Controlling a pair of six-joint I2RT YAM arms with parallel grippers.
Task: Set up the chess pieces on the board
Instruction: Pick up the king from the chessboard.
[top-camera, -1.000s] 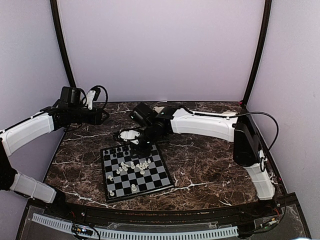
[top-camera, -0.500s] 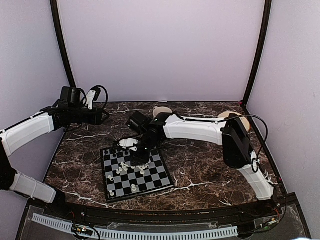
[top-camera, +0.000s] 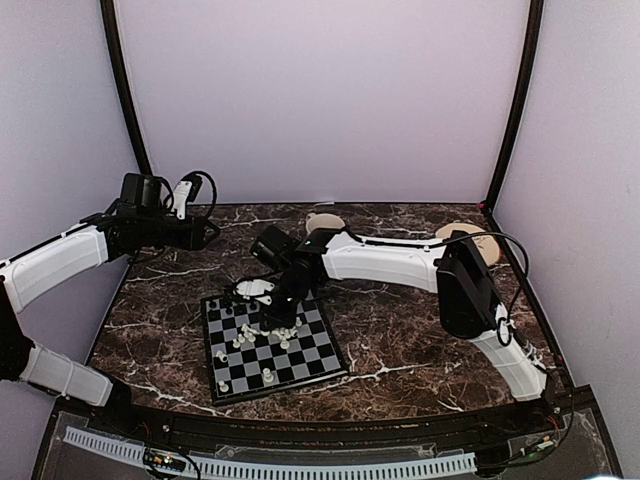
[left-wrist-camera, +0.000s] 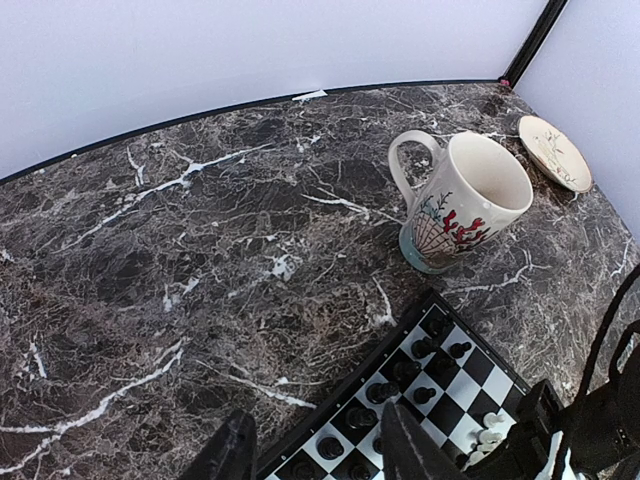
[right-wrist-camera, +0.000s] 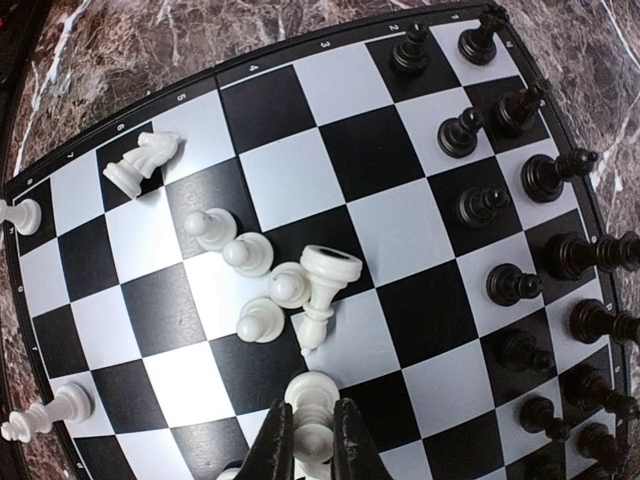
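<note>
— What does the overhead view show?
— The chessboard (top-camera: 312, 355) lies lower centre on the marble tabletop (top-camera: 420, 320). The right claw (top-camera: 277, 316) is down over its upper half. The left claw (top-camera: 210, 233) hangs at upper left, off the board.
— And the left wrist?
— Its claw is spread and holds nothing. A painted mug (left-wrist-camera: 465, 205) stands upper right, with a saucer (left-wrist-camera: 555, 150) beyond it. The board's corner shows lower right.
— The right wrist?
— The claw pinches a white piece (right-wrist-camera: 312, 405) at bottom centre. More white pieces (right-wrist-camera: 275, 275) cluster mid-board, and black pieces (right-wrist-camera: 520, 285) stand along the right edge.
</note>
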